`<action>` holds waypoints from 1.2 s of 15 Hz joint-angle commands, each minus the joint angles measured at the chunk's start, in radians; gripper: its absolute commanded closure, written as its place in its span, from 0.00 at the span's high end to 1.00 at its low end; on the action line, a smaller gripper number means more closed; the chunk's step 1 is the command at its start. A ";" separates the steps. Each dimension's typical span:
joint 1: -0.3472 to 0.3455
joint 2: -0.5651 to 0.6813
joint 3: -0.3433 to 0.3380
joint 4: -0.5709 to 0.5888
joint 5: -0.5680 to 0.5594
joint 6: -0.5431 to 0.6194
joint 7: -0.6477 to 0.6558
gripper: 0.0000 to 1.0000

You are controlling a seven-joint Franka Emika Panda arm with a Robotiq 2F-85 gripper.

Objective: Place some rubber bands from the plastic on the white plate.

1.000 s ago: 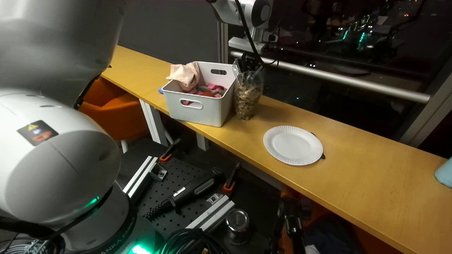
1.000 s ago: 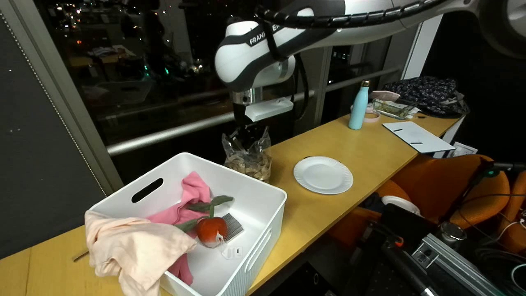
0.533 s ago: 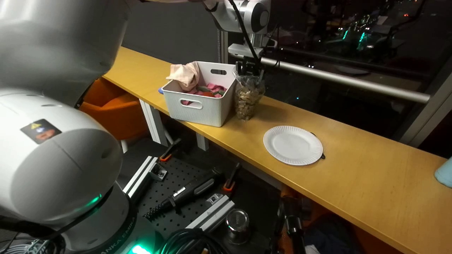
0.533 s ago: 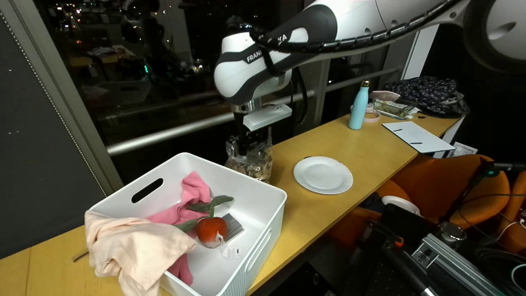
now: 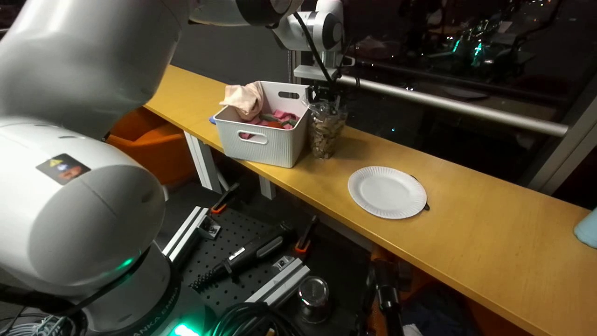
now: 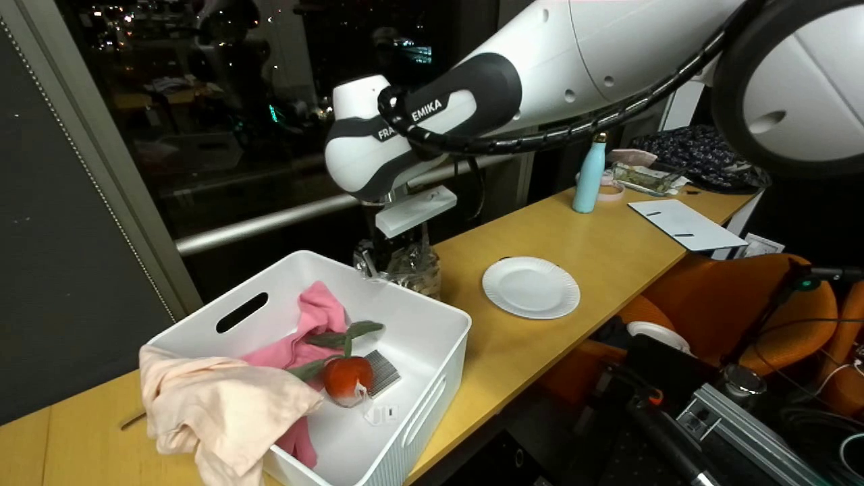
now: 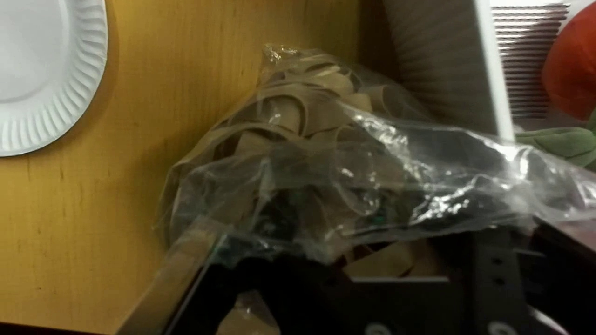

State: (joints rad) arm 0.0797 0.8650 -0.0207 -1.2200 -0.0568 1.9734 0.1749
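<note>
The clear plastic bag (image 5: 325, 140) stands upright on the table against the white bin and also shows in an exterior view (image 6: 422, 273). Tan-brown rubber bands (image 7: 284, 111) fill it in the wrist view. My gripper (image 7: 326, 211) points down into the bag's mouth; the bag film covers the fingertips. Through the film, two dark fingertips look apart, with tan bands around them and nothing visibly clamped. The bag's crinkled top leans over the bin's rim. The white plate (image 5: 387, 192) lies flat and bare on the table, apart from the bag, and shows in the wrist view (image 7: 37, 74).
The white bin (image 6: 432, 405) stands right beside the bag, holding pink cloth (image 6: 317, 310) and a red plush item (image 6: 347, 378). A window rail (image 6: 270, 226) runs behind. A blue bottle (image 6: 589, 179) stands farther along the table.
My gripper has moved down into the bag and toward the bin. The bag's top has crumpled and shifted toward the bin. The plate and bin have not moved.
</note>
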 commanded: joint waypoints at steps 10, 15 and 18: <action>0.016 -0.070 -0.044 -0.094 -0.018 -0.008 0.100 0.01; 0.016 -0.171 -0.063 -0.187 -0.027 0.016 0.137 0.01; 0.017 -0.227 -0.070 -0.234 -0.042 0.021 0.160 0.01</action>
State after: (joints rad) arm 0.0840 0.7245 -0.0744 -1.3603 -0.0746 1.9652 0.3009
